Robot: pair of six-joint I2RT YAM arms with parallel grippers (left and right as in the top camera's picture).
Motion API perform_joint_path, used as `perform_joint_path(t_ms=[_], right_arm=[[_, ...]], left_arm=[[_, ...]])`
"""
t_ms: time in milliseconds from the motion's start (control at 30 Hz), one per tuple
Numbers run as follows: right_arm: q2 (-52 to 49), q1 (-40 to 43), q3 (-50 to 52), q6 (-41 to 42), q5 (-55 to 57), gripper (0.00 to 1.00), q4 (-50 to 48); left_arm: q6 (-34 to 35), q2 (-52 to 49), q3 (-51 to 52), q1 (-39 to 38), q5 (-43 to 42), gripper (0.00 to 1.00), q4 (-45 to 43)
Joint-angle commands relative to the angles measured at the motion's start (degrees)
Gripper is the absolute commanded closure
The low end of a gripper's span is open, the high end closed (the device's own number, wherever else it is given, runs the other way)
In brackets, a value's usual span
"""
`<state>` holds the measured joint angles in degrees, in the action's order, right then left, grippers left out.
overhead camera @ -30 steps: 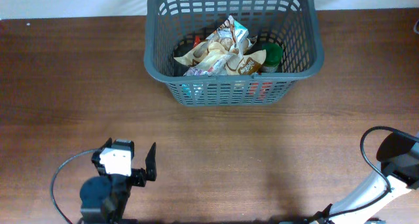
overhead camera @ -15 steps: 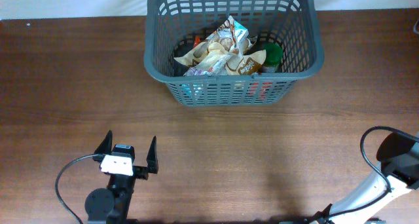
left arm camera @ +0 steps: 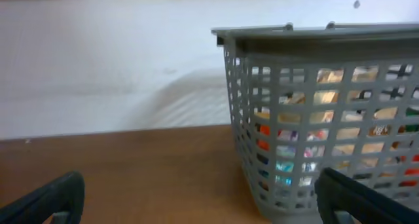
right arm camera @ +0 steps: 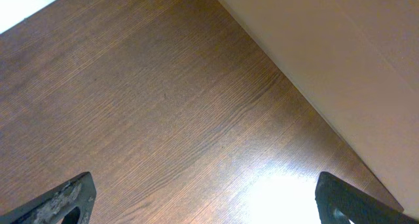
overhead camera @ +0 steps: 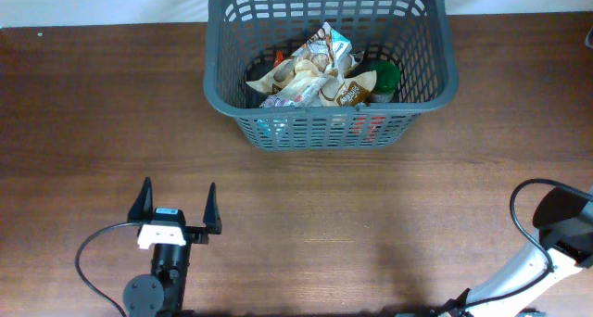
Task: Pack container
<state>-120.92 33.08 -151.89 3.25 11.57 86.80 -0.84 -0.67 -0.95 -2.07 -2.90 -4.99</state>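
Container (overhead camera: 324,130): upright at the far middle of the table (overhead camera: 83,104), open top. Crumpled snack packets (overhead camera: 315,71) are heaped inside at centre, with a green-capped jar (overhead camera: 384,78) to their right. The loose pile suggests drops from above.

Left gripper (overhead camera: 178,204): well in front of the container, off its left corner, jaws spread wide and empty, pointed at the lattice wall.

Right gripper (right arm camera: 203,207): well off the container's right-front, jaws released, only bare wood beneath.

No goods seen outside the container, so packing is probably done, with the left arm still moving and the right one at rest.
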Motion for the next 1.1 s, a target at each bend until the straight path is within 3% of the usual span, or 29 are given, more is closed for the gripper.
perform_joint_path(t_ms=[0,100,1067], right_arm=[[0.6,0.0,0.1,0.9,0.7,0.01,0.0],[0.6,0.0,0.1,0.9,0.7,0.01,0.0],[0.6,0.0,0.1,0.9,0.7,0.01,0.0]], left_arm=[[3.3,0.4,0.5,0.4,1.2,0.01,4.9],[5.1,0.4,0.5,0.4,1.2,0.01,9.6],[5.1,0.4,0.5,0.4,2.5,0.01,9.7]])
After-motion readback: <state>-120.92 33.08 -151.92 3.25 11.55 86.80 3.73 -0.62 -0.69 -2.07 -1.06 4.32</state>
